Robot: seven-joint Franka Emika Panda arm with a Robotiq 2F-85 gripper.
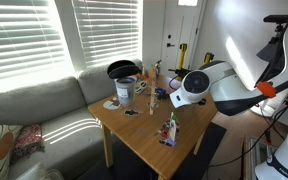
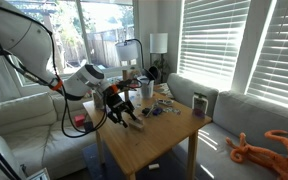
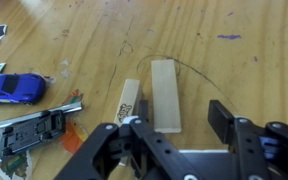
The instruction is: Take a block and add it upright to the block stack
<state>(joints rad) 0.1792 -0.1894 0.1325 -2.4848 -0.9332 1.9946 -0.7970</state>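
Observation:
Two pale wooden blocks lie flat side by side on the wooden table [image 3: 234,70]. In the wrist view the wider block [image 3: 165,95] lies between my fingers. The thinner block [image 3: 129,100], with print on it, lies beside it under my left finger. My gripper [image 3: 179,125] is open and empty, low over the wider block. It also shows in both exterior views [image 1: 174,99] [image 2: 124,112]. The block stack [image 1: 169,130], a slim mixed-colour column, stands near the table's front corner, apart from the gripper. I cannot make it out in the wrist view.
A blue toy car [image 3: 14,88], a dark toy car [image 3: 34,130] and small orange pieces [image 3: 72,132] lie left of the blocks. A white cup [image 1: 124,91] and a black pan [image 1: 123,70] stand at the table's far end. A sofa [image 1: 34,110] borders the table.

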